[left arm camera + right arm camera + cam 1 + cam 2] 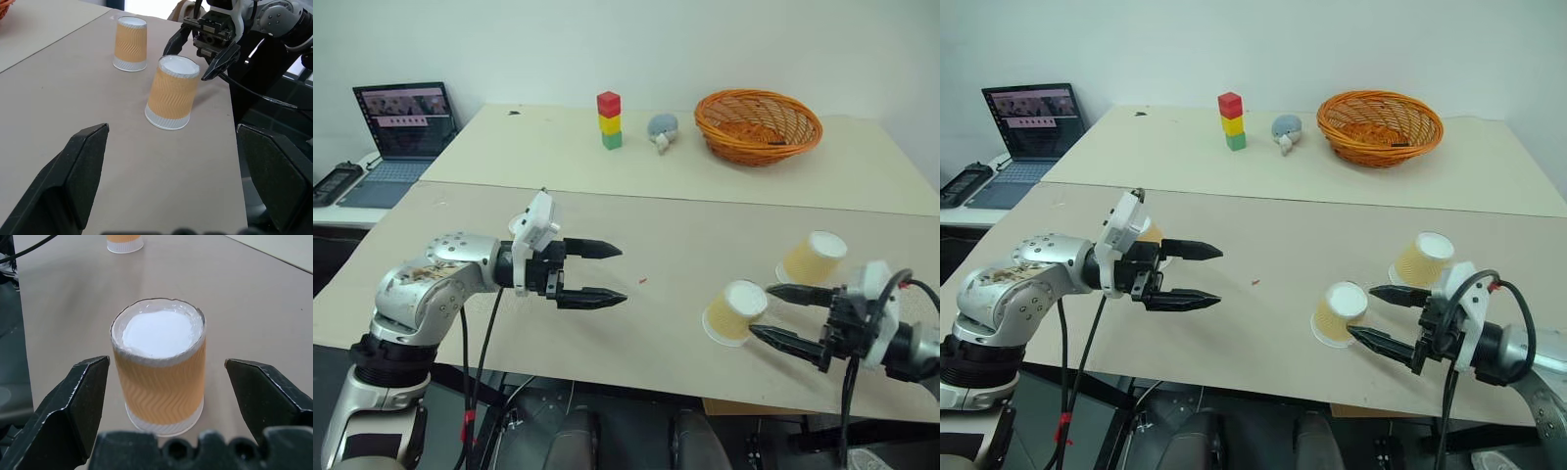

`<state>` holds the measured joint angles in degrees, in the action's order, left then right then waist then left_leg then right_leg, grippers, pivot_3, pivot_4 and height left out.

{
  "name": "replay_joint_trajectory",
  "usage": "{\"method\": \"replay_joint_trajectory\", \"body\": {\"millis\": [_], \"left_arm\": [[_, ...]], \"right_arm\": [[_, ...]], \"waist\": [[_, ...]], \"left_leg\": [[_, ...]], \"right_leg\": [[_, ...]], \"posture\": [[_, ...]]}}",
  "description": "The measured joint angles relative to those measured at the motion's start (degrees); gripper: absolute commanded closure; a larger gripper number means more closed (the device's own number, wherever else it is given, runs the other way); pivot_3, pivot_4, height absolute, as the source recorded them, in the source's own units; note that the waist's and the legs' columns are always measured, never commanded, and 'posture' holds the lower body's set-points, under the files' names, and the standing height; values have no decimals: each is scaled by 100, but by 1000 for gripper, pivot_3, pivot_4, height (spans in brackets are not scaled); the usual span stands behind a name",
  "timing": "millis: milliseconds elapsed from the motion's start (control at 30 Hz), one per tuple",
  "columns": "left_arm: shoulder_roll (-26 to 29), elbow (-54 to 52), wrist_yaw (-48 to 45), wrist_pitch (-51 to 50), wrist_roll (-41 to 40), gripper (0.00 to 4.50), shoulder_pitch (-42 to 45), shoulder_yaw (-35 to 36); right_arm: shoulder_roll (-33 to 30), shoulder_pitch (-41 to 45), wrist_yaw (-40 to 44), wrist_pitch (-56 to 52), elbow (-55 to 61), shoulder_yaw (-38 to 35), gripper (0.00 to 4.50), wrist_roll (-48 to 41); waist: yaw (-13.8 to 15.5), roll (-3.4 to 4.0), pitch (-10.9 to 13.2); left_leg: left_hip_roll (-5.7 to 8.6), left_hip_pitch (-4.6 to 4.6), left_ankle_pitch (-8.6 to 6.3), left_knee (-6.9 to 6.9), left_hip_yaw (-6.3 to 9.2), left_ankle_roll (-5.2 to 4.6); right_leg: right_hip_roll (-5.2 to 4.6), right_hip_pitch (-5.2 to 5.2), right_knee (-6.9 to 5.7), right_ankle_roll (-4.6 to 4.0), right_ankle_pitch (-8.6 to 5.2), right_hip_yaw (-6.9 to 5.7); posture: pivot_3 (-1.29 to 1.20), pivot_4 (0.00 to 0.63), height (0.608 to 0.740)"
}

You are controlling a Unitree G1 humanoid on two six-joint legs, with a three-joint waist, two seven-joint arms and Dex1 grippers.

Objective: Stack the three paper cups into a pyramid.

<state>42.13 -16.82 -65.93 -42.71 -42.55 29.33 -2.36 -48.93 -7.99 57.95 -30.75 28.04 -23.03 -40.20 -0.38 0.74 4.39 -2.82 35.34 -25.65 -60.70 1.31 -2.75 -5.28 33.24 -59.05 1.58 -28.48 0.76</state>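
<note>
Two yellow-orange paper cups stand upside down at the table's right front: a near one [734, 311] and one farther right [813, 258]. My right gripper [760, 311] is open. Its black fingers [78, 401] reach toward the near cup [159, 367] from the right, one on each side of it and clear of it. Over the table's left front, my left gripper [624, 274] is open and holds nothing, pointing right at both cups [171, 93]. A third cup [1148, 233] peeks out from behind the left hand, mostly hidden.
At the back of the far table are an orange wicker basket [759, 125], a red-yellow-green block tower [610, 119] and a small grey object [662, 129]. An open laptop [406, 122] sits on a side desk at the left. The table's front edge [636, 377] runs close under both grippers.
</note>
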Motion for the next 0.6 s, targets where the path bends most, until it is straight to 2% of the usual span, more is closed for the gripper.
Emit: {"method": "replay_joint_trajectory", "body": {"millis": [233, 267, 300, 400, 433, 600], "left_arm": [[216, -99, -107, 6, 26, 0, -280, -3], [253, -113, -109, 7, 33, 0, -321, -1], [270, -124, -109, 9, 40, 0, -337, 0], [322, -148, -97, 20, 46, 0, -444, 41], [327, -148, -87, 20, 46, 0, -483, 57], [337, -247, 72, 18, 32, 0, -573, 233]], "right_arm": [[47, 615, -59, -111, -157, 553, 74, -108], [47, 667, -50, -115, -174, 629, 575, -110], [47, 687, -42, -115, -182, 657, 673, -112], [45, 761, 27, -115, -303, 671, 1627, -123], [44, 761, 64, -115, -338, 673, 1742, -124], [41, 1047, 64, -114, -535, 740, 1755, -84]], "waist": [[-20, 2, 7], [-14, 2, 9], [-12, 3, 9], [-17, 3, 10], [-17, 3, 10], [-28, 4, 12]], "left_leg": [[0, 1, 0, 1, 0, 0], [0, 1, 0, 0, 0, 0], [0, 1, 0, 0, 0, 0], [1, 1, 0, 0, 0, 0], [1, 1, 0, 0, 0, 0], [0, 0, 0, 1, 0, 0]], "right_leg": [[-2, 1, -1, 0, 0, -1], [-2, 2, 0, 0, 0, -1], [-3, 2, 0, 0, 0, -1], [-5, 1, 1, 0, 0, 0], [-4, 2, 1, 0, 0, 0], [-4, 3, -1, 0, 0, 1]], "posture": [[0, 150, 629], [0, 150, 629], [0, 150, 629], [0, 150, 629], [0, 150, 629], [0, 150, 629]]}}
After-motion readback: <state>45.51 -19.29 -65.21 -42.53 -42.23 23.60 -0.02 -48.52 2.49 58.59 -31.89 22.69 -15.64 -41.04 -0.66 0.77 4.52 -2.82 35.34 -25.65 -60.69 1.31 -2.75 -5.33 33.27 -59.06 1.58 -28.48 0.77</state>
